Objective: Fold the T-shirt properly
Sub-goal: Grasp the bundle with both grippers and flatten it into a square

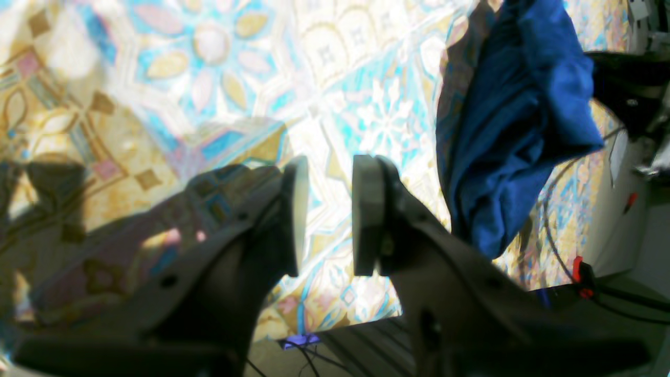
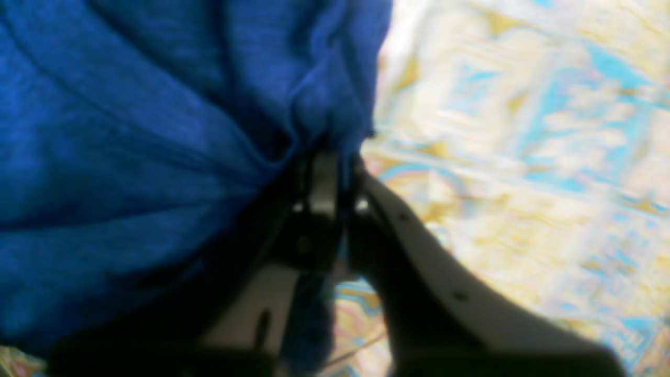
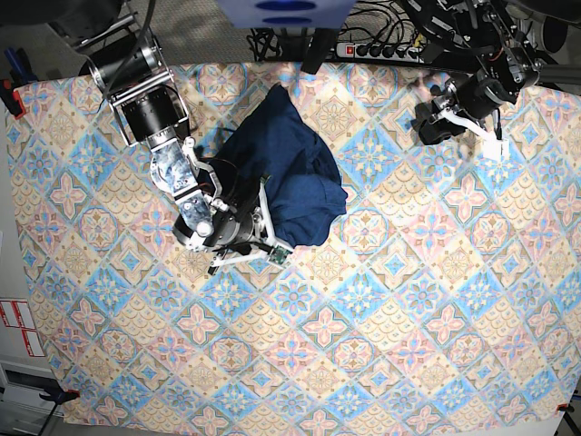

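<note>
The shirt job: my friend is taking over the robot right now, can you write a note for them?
Left gripper: jaws open, empty, held above the patterned cloth, away from the shirt.
Right gripper: jaws pinching a bunched edge of the shirt.
Shirt: a crumpled heap on the cloth, near the right arm.
Done: no fold made.
Left: spread it flat, then fold it.

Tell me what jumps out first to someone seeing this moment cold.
The dark blue T-shirt, bunched in a heap on the patterned tablecloth toward the far edge. The right gripper is buried in its near edge, fabric pinched between its jaws. The left gripper hangs empty, jaws parted, well away from it.
</note>
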Controlling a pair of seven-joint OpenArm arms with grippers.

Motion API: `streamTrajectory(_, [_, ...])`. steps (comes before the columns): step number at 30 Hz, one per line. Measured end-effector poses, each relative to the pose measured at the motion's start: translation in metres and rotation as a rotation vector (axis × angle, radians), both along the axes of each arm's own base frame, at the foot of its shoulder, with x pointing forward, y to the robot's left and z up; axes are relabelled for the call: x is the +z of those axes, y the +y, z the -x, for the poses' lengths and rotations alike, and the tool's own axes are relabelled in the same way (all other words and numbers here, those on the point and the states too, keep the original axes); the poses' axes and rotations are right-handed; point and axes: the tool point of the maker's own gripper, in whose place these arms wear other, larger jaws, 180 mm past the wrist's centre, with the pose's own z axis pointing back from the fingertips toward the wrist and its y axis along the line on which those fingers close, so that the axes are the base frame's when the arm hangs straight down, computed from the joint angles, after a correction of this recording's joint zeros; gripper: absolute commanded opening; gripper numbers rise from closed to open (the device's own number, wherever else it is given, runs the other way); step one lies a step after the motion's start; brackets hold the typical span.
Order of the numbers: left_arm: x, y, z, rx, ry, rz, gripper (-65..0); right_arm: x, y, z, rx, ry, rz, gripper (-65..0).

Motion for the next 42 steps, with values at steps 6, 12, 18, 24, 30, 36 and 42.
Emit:
streamTrajectory(6, [0.005,-0.003,-0.012,-0.018,-0.014,0.008,-51.3,0.019,-0.03,-0.007,-0.134,-0.034,-0.035,-43.5])
streamTrajectory(12, [0.012,-0.014,-0.03,-0.076,-0.019,0.025,-51.3,0.019,-0.041,-0.009,-0.153,-0.027,-0.046,-46.7])
streamTrajectory(18, [0.03,-0.064,-0.07,-0.243,-0.107,0.045,-51.5,-0.01,-0.071,0.005,-0.189,0.05,0.026,-55.4])
streamTrajectory(24, [0.03,-0.085,-0.101,-0.249,-0.069,0.032,-52.0,-0.035,-0.067,0.025,-0.188,0.135,0.023,-62.1])
streamTrajectory(30, [0.002,-0.119,-0.107,-0.352,0.045,0.025,-52.0,-0.051,-0.073,0.046,-0.196,0.186,0.041,-62.1])
streamTrajectory(36, [-0.022,-0.139,-0.103,-0.457,0.12,-0.057,-52.0,-0.056,-0.07,0.053,-0.193,0.195,0.027,-62.1])
streamTrajectory(42, [-0.045,-0.156,-0.11,-0.495,0.152,-0.094,-52.0,-0.063,-0.066,0.069,-0.194,0.208,0.007,-62.1])
